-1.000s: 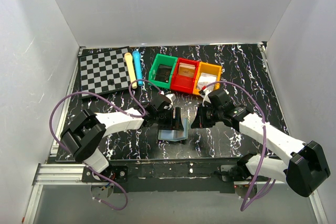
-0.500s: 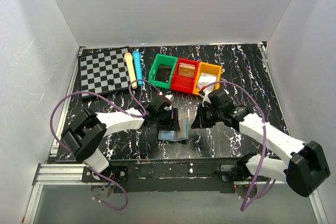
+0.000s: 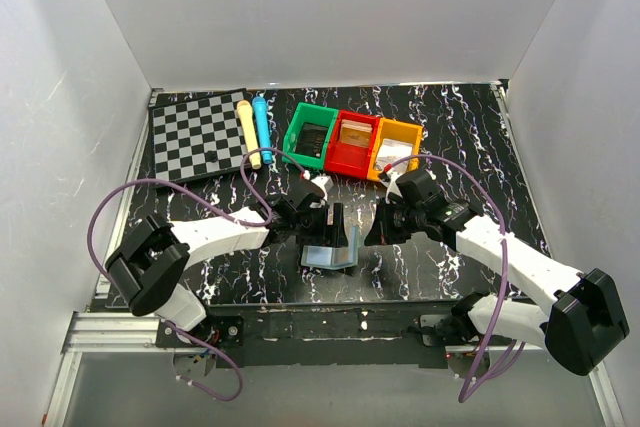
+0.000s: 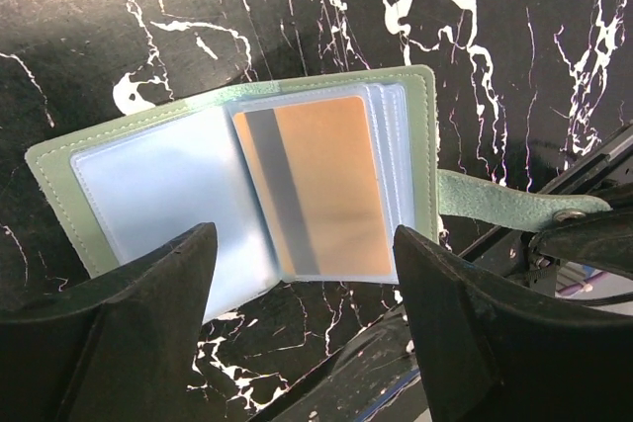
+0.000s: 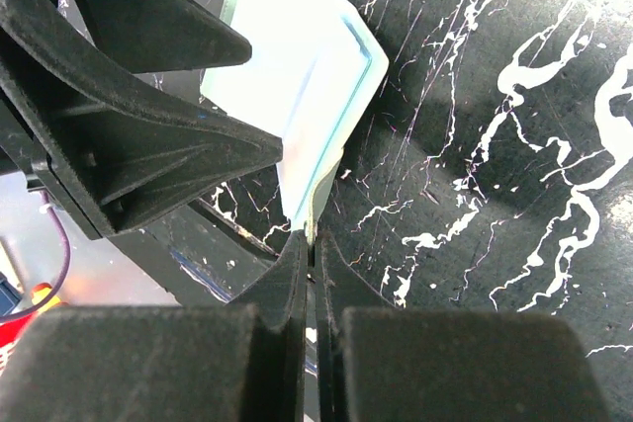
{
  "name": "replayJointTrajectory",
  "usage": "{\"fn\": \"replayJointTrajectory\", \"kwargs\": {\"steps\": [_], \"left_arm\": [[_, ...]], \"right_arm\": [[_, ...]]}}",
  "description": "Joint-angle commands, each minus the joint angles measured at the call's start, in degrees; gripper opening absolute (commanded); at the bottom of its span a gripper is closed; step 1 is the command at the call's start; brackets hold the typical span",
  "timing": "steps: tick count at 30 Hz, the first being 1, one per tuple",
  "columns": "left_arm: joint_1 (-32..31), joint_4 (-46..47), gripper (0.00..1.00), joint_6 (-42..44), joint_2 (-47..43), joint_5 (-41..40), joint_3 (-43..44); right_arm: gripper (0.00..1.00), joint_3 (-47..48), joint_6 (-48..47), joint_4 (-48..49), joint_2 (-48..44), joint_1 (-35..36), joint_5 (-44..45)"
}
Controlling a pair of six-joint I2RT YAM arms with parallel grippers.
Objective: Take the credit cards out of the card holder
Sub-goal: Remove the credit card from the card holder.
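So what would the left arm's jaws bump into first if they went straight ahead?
Most likely the tan-orange credit card, tucked in the open card holder. The left gripper points right at it, jaws open, with nothing in between. How far away it is, the picture can't tell.

Right tool (image 5: 313, 247) pinched shut on card holder (image 5: 297, 86) corner; marbled black table (image 5: 495, 145) beneath.
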Motion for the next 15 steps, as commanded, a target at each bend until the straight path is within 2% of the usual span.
{"fn": "replayJointTrajectory", "kwargs": {"steps": [1,7,15], "left_arm": [[-1.0,0.0,0.72,2.0,-1.4,-1.1,1.6],[-2.1,-1.9,0.67,2.6,1.2,-2.7,3.9],[-2.7,-2.5,0.68,2.7,1.7,-3.7,5.2]], "right_arm": [[0.01,3.0,-0.3,0.1,0.0,0.3,-1.0],[0.01,3.2,-0.4,-0.2,-0.3,0.3,-1.1],[0.01,3.2,-0.3,-0.1,0.0,0.4,-1.7]]}}
